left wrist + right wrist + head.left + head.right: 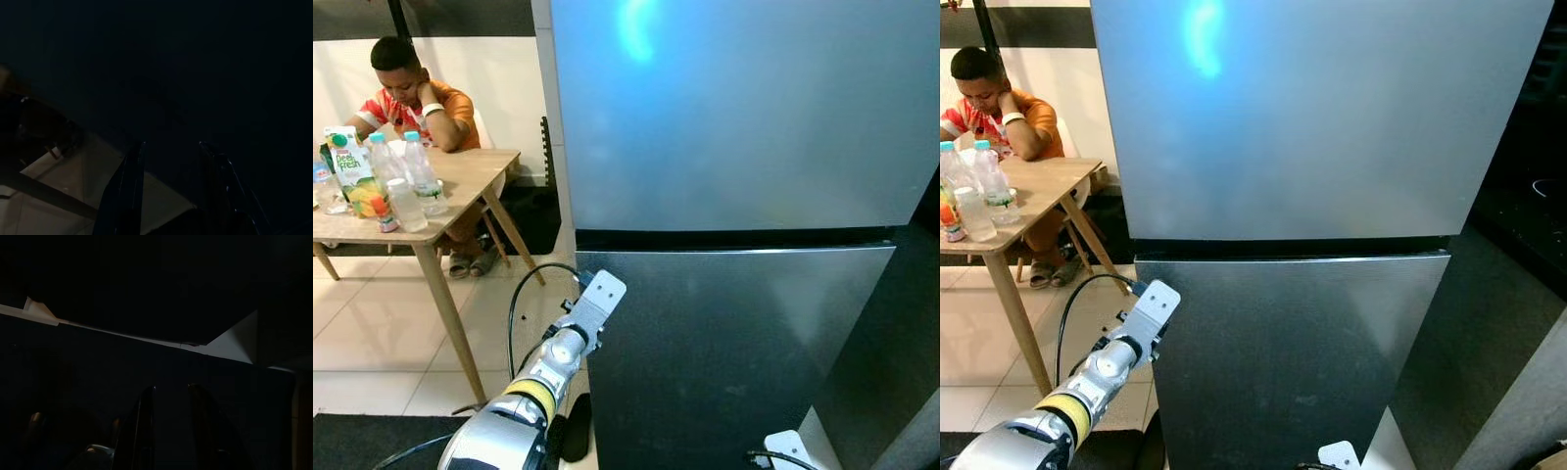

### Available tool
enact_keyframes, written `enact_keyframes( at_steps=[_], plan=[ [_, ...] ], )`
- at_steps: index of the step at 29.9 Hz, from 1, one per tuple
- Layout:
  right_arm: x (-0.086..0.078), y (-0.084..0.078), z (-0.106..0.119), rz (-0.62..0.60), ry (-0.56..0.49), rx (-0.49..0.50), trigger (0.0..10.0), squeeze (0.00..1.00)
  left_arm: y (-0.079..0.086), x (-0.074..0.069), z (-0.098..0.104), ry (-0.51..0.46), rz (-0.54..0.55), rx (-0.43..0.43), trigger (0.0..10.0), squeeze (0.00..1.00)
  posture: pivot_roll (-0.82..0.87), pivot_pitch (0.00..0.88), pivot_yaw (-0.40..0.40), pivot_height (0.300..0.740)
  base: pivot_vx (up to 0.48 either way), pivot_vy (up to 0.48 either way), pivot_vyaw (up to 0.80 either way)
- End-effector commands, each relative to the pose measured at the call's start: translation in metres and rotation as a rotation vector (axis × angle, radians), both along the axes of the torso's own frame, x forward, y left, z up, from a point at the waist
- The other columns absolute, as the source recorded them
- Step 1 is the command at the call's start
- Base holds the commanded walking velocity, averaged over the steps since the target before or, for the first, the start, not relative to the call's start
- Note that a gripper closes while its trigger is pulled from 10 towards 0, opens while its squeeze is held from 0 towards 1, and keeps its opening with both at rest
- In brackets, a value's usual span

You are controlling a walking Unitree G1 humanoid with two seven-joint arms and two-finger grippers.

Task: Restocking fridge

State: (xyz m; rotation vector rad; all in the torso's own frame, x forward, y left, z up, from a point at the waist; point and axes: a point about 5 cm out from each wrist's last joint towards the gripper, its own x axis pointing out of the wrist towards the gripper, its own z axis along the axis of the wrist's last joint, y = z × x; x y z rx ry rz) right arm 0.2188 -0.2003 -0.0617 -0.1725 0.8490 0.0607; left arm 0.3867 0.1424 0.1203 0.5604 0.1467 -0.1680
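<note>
Standing before the shut fridge (pixel 734 147), still on the opening step. Reaching the left gripper (pixel 168 196), fingers spread with nothing between, toward the left edge of the lower door (pixel 724 352). Hanging the right gripper (pixel 171 431) low, fingers parted, empty. Leaving bottles (pixel 411 181) and carton (pixel 354 176) waiting on the table (pixel 470 176), well apart from the fridge. Next, judging: hooking the door edge and pulling.

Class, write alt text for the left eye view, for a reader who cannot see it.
A closed two-door steel fridge stands ahead, with the robot's left arm raised toward the lower door's left edge. To the left, a person sits at a wooden table that holds water bottles and a juice carton.
</note>
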Motion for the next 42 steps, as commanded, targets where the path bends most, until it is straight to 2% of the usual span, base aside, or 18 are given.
enact_keyframes(
  at_steps=[1,5,6,7,8,9,11,12,13,14,15,16,18,23,28,30,32,42],
  plan=[
    [-0.005,0.001,-0.003,-0.01,0.004,0.007,10.0,0.0,0.012,0.01,0.025,-0.086,0.052,-0.012,10.0,0.0,-0.04,0.075,0.005,0.74,0.0,0.0,0.0],
    [-0.016,0.0,-0.009,-0.009,0.039,0.003,10.0,0.0,0.021,-0.006,-0.01,0.009,0.076,-0.021,10.0,0.0,-0.04,0.08,0.01,0.74,0.0,0.0,0.0],
    [-0.019,-0.001,-0.011,-0.007,0.049,0.002,10.0,0.0,0.024,-0.021,-0.036,0.09,0.077,-0.037,10.0,0.0,-0.04,0.081,0.01,0.74,0.0,0.0,0.0],
    [-0.019,-0.001,-0.011,-0.007,0.049,0.002,10.0,0.0,0.024,-0.021,-0.036,0.09,0.077,-0.037,10.0,0.0,-0.04,0.081,0.01,0.74,0.0,0.0,0.0],
    [-0.021,-0.001,-0.012,-0.007,0.054,0.002,10.0,0.0,0.029,-0.041,-0.067,0.183,0.093,-0.034,10.0,0.0,-0.05,0.084,0.011,0.74,0.0,0.0,0.0],
    [-0.021,-0.001,-0.012,-0.007,0.054,0.002,10.0,0.0,0.029,-0.041,-0.067,0.183,0.093,-0.034,10.0,0.0,-0.05,0.084,0.011,0.74,0.0,0.0,0.0],
    [-0.022,-0.002,-0.012,-0.006,0.056,0.003,10.0,0.0,0.032,-0.066,-0.099,0.296,0.111,-0.059,10.0,0.0,-0.05,0.089,0.01,0.74,0.0,0.0,0.0],
    [-0.022,-0.002,-0.012,-0.006,0.056,0.003,10.0,0.0,0.032,-0.066,-0.099,0.296,0.111,-0.059,10.0,0.0,-0.05,0.089,0.01,0.74,0.0,0.0,0.0],
    [-0.022,-0.002,-0.012,-0.006,0.055,0.004,10.0,0.0,0.034,-0.083,-0.116,0.361,0.118,-0.093,10.0,0.0,-0.06,0.091,0.007,0.74,0.0,0.0,0.0],
    [-0.021,-0.003,-0.011,0.0,0.05,0.003,10.0,0.0,0.039,-0.112,-0.143,0.443,0.161,-0.157,10.0,0.0,-0.06,0.091,-0.006,0.74,0.0,0.0,0.0],
    [-0.021,-0.003,-0.011,0.0,0.05,0.003,10.0,0.0,0.039,-0.112,-0.143,0.443,0.161,-0.157,10.0,0.0,-0.06,0.091,-0.006,0.74,0.0,0.0,0.0],
    [-0.018,-0.004,-0.009,0.014,0.038,0.0,10.0,0.0,0.043,-0.133,-0.158,0.493,0.224,-0.232,10.0,0.0,-0.06,0.091,-0.014,0.74,0.0,0.0,0.0],
    [-0.016,-0.004,-0.007,0.035,0.028,-0.004,10.0,0.0,0.045,-0.143,-0.166,0.531,0.282,-0.315,10.0,0.0,-0.05,0.08,-0.028,0.74,0.0,0.0,0.0],
    [-0.006,0.001,-0.002,0.077,-0.004,-0.005,10.0,0.0,0.048,-0.153,-0.171,0.534,0.38,-0.443,10.0,0.0,-0.04,0.071,-0.047,0.74,0.0,0.0,0.0],
    [0.004,0.006,0.003,0.1,-0.036,0.013,10.0,0.0,0.051,-0.152,-0.169,0.488,0.402,-0.442,10.0,0.0,-0.03,0.071,-0.056,0.74,0.0,0.0,0.0],
    [0.009,0.008,0.006,0.104,-0.047,0.015,10.0,0.0,0.054,-0.15,-0.166,0.447,0.445,-0.486,10.0,0.0,-0.02,0.067,-0.061,0.74,0.0,0.0,0.0],
    [0.011,0.009,0.007,0.101,-0.045,0.013,10.0,0.0,0.057,-0.148,-0.165,0.453,0.48,-0.469,10.0,0.0,-0.02,0.062,-0.059,0.74,0.0,0.0,0.0],
    [0.004,0.012,0.001,0.108,-0.002,0.01,10.0,0.0,0.052,-0.14,-0.161,0.481,0.389,-0.37,10.0,0.0,-0.04,0.062,-0.026,0.74,0.0,0.0,0.48]
  ],
)
